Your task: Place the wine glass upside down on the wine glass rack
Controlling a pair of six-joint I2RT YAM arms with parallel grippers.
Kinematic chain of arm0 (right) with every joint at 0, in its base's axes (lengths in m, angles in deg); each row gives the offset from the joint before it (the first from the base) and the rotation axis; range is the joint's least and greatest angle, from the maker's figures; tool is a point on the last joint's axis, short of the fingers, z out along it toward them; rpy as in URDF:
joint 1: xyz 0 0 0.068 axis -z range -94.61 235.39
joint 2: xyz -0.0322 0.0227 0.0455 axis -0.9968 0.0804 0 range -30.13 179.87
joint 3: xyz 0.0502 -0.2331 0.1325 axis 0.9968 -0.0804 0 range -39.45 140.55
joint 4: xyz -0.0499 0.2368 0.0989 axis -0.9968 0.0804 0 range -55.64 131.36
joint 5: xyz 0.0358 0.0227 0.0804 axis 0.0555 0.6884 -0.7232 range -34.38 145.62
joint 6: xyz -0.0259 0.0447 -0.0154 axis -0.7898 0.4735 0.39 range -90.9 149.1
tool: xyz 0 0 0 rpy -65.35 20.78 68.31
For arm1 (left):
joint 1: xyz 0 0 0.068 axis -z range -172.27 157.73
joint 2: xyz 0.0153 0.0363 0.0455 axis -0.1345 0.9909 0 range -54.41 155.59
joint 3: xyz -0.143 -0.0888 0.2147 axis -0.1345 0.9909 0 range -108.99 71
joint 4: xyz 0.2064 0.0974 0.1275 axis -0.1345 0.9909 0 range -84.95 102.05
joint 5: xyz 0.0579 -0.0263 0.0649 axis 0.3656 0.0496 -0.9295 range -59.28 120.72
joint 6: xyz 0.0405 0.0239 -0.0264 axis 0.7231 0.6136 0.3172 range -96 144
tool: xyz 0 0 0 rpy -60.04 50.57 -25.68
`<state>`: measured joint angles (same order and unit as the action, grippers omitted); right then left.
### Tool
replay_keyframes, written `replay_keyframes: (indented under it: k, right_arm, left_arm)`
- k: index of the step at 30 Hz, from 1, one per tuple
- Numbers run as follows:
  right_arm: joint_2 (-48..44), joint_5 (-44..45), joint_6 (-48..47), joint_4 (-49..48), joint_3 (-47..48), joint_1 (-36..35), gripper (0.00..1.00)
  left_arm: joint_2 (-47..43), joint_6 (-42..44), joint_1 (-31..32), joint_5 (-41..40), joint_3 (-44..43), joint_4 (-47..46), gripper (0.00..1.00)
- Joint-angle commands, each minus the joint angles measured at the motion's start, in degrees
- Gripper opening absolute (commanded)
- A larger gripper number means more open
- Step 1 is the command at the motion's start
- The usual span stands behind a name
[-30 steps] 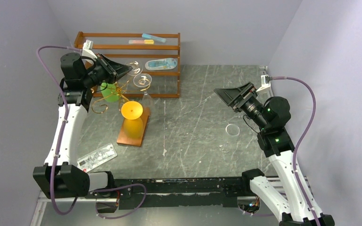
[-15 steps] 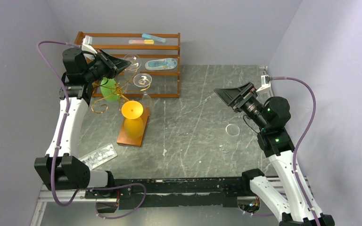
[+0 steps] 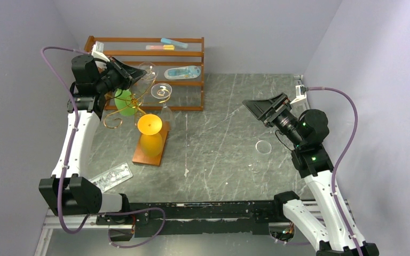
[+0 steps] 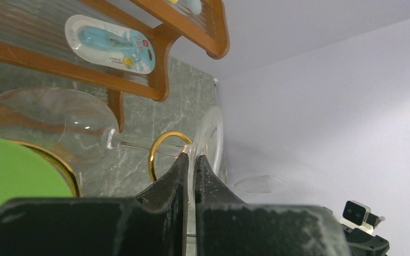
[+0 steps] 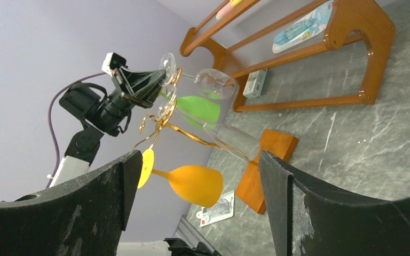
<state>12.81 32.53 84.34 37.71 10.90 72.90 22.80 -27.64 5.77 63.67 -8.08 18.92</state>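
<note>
My left gripper (image 3: pixel 140 76) is shut on the rim of the foot of a clear wine glass (image 4: pixel 48 121), at the top of the wine glass rack (image 3: pixel 145 154). In the left wrist view both fingers (image 4: pixel 177 176) pinch the foot's edge, and a gold scroll arm (image 4: pixel 160 146) curls at the stem just behind the foot. In the right wrist view this glass (image 5: pixel 216 84) hangs tilted beside the rack's top. The rack holds a green glass (image 3: pixel 123 101), an orange glass (image 3: pixel 149 133) and another clear glass (image 3: pixel 162 90). My right gripper (image 3: pixel 252 106) stands open with nothing in it, far right of the rack.
A brown wooden shelf (image 3: pixel 192 80) with packaged items stands right behind the rack. A clear glass (image 3: pixel 263 148) lies on the marble table below my right gripper. A flat card package (image 3: pixel 109 177) lies near the left arm's base. Grey walls close in on both sides.
My left gripper has drawn slightly back and to the left with the clear glass, mostly in the first half second. The right arm has not moved.
</note>
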Motion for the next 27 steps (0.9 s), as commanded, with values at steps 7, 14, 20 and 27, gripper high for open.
replay_keyframes:
  k: [7, 14, 20, 27]
  right_arm:
    - [-0.07, 0.00, -0.12, -0.37, -1.12, 0.00, 0.83]
    - [-0.11, -0.11, -0.16, -0.11, -0.95, 0.01, 0.83]
    - [-0.74, 0.37, -0.25, 0.78, -1.04, 0.00, 0.83]
    - [-1.10, 0.94, -0.81, 1.96, -0.49, 0.01, 0.83]
  left_arm:
    - [-2.83, 4.60, -1.66, -3.02, -1.30, 3.98, 0.05]
    - [-3.73, 6.49, -2.17, -4.63, -0.99, 6.12, 0.21]
    - [-4.50, 9.07, -2.22, -7.61, -1.08, 8.69, 0.28]
    - [-5.07, 12.26, -2.35, -8.70, -2.30, 11.81, 0.38]
